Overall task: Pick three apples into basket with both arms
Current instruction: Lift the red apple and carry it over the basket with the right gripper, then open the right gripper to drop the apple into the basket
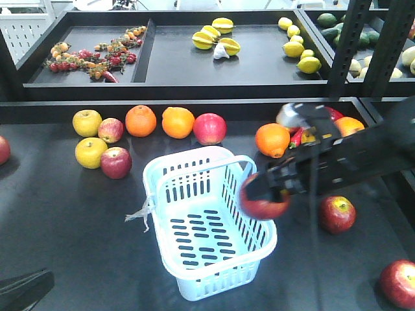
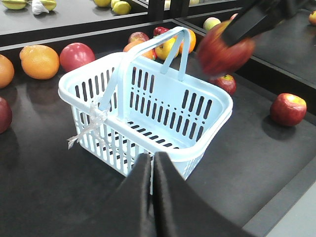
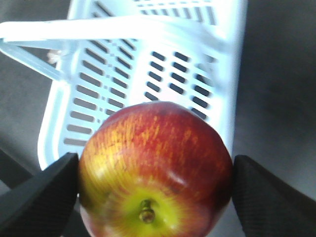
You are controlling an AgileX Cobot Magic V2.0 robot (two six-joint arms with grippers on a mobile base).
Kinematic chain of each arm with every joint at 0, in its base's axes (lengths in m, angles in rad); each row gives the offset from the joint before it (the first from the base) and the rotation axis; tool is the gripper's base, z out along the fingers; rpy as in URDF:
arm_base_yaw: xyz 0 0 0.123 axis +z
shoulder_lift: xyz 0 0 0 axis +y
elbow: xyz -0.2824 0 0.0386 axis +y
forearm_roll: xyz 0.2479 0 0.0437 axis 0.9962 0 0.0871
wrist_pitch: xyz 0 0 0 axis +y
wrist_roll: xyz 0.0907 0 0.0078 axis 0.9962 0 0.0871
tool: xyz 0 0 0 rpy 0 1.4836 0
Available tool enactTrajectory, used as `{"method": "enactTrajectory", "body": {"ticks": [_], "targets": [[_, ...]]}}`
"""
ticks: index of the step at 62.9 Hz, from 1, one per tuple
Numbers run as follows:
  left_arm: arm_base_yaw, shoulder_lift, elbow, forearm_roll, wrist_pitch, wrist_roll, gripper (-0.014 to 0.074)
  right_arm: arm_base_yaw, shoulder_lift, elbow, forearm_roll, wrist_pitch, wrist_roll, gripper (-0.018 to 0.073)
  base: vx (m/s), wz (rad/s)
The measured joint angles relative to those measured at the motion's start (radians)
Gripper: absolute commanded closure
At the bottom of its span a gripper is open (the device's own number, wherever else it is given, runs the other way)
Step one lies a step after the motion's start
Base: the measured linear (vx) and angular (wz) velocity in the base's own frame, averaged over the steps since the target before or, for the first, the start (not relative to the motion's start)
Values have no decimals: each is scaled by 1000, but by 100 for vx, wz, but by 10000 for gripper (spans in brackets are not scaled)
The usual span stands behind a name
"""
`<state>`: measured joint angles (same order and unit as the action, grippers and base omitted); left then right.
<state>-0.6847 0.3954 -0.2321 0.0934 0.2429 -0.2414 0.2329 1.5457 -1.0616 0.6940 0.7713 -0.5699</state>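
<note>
In the front view, the basket (image 1: 194,162) stands on the dark table (image 1: 65,227) with one handle raised. The right arm (image 1: 353,155) reaches in from the right, and the right gripper (image 1: 264,193) pinches the held apple (image 1: 262,206). This apple hangs in the air over the basket's right-hand rim, above the rim rather than down inside. A second red apple (image 1: 337,214) lies on the table just to the right of the basket. A third red apple (image 1: 399,283) lies farther off, near the lower right corner. Behind the basket, four oranges (image 1: 141,120) and two yellow apples (image 1: 87,122) rest by the back ledge.

In the left wrist view, the left gripper (image 2: 152,160) is low in front of the basket's near wall. Its two black fingers (image 2: 133,197) are pressed together with nothing between them. The held apple is blurred here, up in the air over the basket's far right corner, with the dark right gripper above it.

In the right wrist view, the held apple fills the lower middle with its stem end towards the camera. It is clamped between the right gripper's two black pads (image 3: 42,197), one on each side. The basket's slotted bottom and white rim lie below and beyond it.
</note>
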Motion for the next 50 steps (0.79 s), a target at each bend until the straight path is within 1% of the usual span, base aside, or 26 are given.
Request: {"method": "enactTrajectory", "body": {"ticks": [8,14,18,19,20,21,23,28,32,37,39,50], "targets": [[0,0,0,0,0,0,604,64,79,-2,10,-80,-18,516,0,0],[0,0,0,0,0,0,604,82,131,-34,9,-86,-27,414,0,0],[0,0,0,0,0,0,604,88,163,-70,9,-63,-29,309,0,0],[0,0,0,0,0,0,604,88,173,-79,9,-56,-29,253,0,0],[0,0,0,0,0,0,604,88,179,-92,9,-44,-29,239,0,0],[0,0,0,0,0,0,604,88,187,-100,9,-37,-29,197,0,0],[0,0,0,0,0,0,604,88,197,-114,10,-24,-29,154,0,0],[0,0,0,0,0,0,604,88,220,-143,12,-3,-29,-12,0,0],[0,0,0,0,0,0,604,88,234,-151,14,-3,-29,-94,0,0],[0,0,0,0,0,0,604,88,241,-154,21,-8,-30,-152,0,0],[0,0,0,0,0,0,604,88,242,-154,23,-12,-30,-160,0,0],[0,0,0,0,0,0,604,88,243,-158,44,-27,-33,-145,0,0]]}}
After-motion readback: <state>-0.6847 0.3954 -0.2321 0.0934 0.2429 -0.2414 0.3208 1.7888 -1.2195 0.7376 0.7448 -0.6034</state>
